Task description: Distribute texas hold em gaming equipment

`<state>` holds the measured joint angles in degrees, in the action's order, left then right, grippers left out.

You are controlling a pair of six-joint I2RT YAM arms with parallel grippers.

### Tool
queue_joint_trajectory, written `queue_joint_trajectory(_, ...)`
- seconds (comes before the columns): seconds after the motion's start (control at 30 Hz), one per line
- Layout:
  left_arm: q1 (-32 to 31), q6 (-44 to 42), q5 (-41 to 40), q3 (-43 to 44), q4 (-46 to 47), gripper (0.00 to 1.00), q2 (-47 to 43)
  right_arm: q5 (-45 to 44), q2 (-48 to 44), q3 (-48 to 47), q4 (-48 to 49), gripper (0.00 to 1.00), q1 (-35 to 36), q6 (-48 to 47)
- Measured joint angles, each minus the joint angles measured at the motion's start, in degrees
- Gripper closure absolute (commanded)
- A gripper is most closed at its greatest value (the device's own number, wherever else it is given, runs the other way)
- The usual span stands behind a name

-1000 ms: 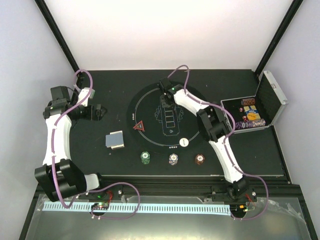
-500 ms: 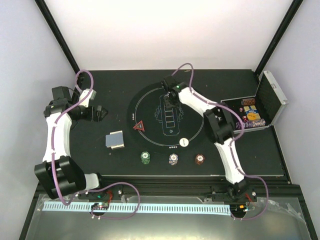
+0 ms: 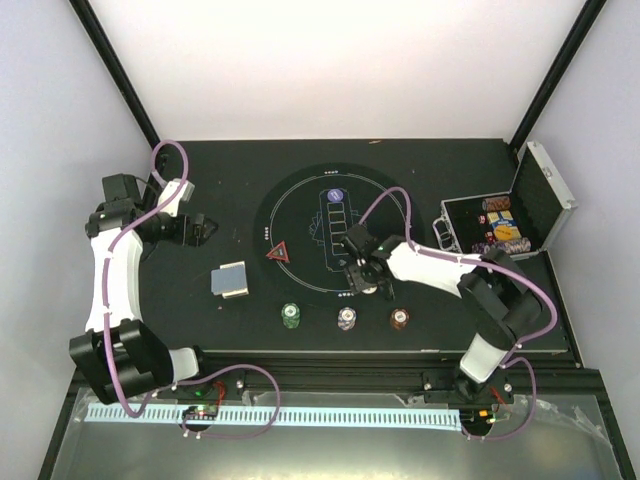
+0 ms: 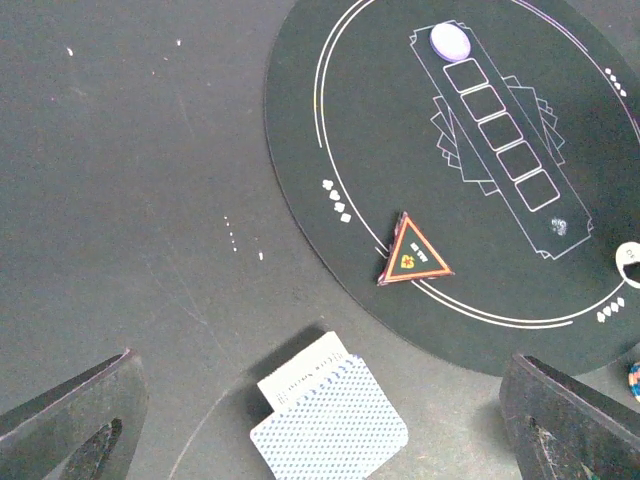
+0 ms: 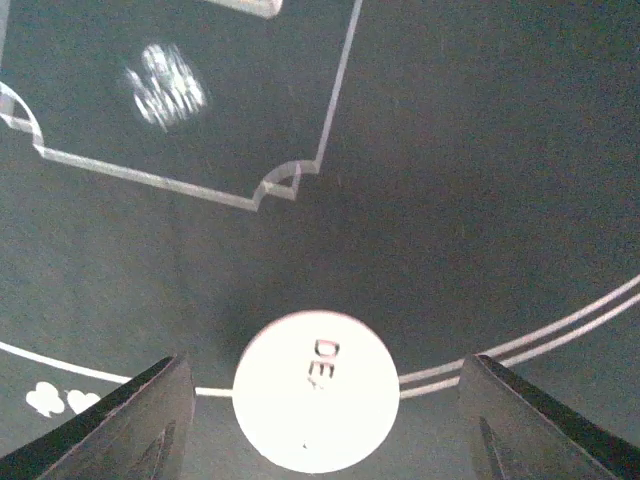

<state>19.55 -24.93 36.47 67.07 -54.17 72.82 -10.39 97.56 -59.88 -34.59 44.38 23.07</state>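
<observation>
Directly under the right end effector (image 5: pixel 322 362), between its two dark fingers (image 5: pixel 130 420): white round plastic button (image 5: pixel 315 392), lettered face up, flat on the near rim line of the big round black mat with white lines (image 5: pixel 450 150). Fingers parted, one on either side of the disc, apparently clear of its edge; nothing held. Round, so no long axis to line up with; probably calls only for a straight drop and a pinch. Right arm by far the nearer. Left end effector (image 3: pixel 196 228) well off to the side over bare black table (image 4: pixel 120 150), fingers spread wide, empty, with the blue-grey-backed deck of playing cards (image 4: pixel 335 425) a little to its near right.

Counted:
- one button
- one red triangle marker (image 4: pixel 410 258)
- one card deck
- three striped chip piles (image 3: pixel 346 318) in a row just nearside of the right end effector: green, pale, maroon
- one lone pale chip (image 4: pixel 449 41) beyond it at the mat's far end
- more chips in the open silver metal case (image 3: pixel 545 195) to its right, number unclear
</observation>
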Motion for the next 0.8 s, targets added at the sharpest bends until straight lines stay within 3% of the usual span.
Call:
queue_joint_trajectory(0.17,0.00,-0.42,0.04,0.00,-0.50,0.01,-0.72,0.07,-1.62,5.22,0.94,0.29,0.90,1.92)
queue_joint_trajectory(0.47,0.00,-0.39,0.39,0.00,-0.70,0.01,-1.62,0.48,-1.53,5.49,3.87,0.41,0.98,3.04)
queue_joint_trajectory(0.8,0.00,-0.39,0.46,0.00,-0.70,0.01,-1.62,-0.63,-0.76,6.99,4.94,0.45,0.98,3.54)
